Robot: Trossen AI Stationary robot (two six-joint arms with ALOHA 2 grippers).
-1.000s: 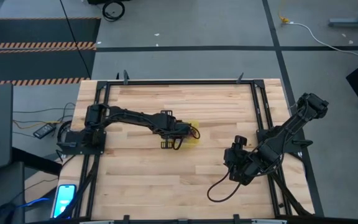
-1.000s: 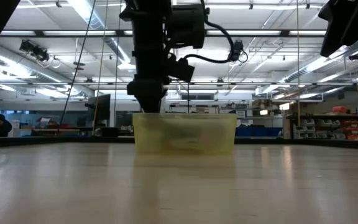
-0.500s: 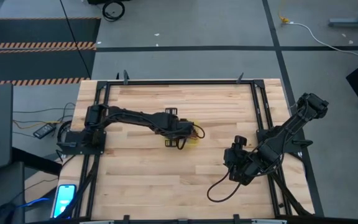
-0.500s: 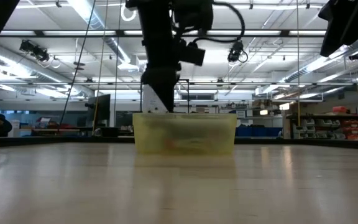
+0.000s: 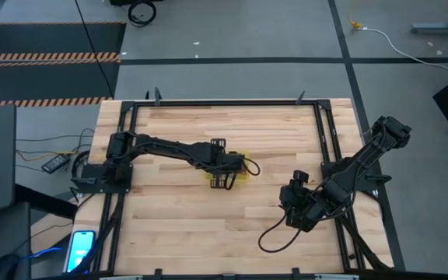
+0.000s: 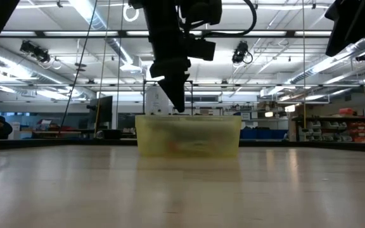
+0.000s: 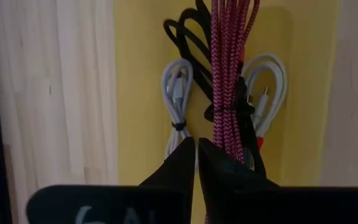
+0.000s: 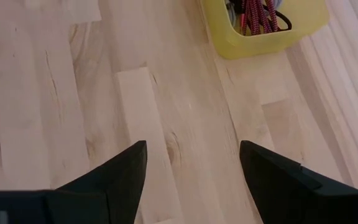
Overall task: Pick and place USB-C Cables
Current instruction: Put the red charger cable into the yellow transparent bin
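A yellow tray [image 5: 242, 176] sits mid-table. In the left wrist view it holds all the cable bundles lying side by side on its floor [image 7: 135, 93]: magenta-red [image 7: 229, 62], black [image 7: 188, 37], pale grey [image 7: 178, 93] and white [image 7: 272, 81]. My left gripper [image 7: 196, 144] is shut and hangs over the tray. In the low view its tip [image 6: 179, 109] is just above the tray's rim [image 6: 189, 117], touching nothing. My right gripper [image 8: 192, 144] is open over bare wood near the table's right side [image 5: 292, 204], and the tray [image 8: 260, 37] shows farther off.
A thin black cable hangs in a loop from the right gripper, near the table's front. A black metal frame [image 5: 224, 102] borders the table. On the floor beyond lies a long white cord with a yellow plug [image 5: 379, 35]. Bare wood surrounds the tray.
My left gripper has moved toward the table's right, from the tray's left rim to over its middle, rising to just above the rim. The tray and the right arm have kept still.
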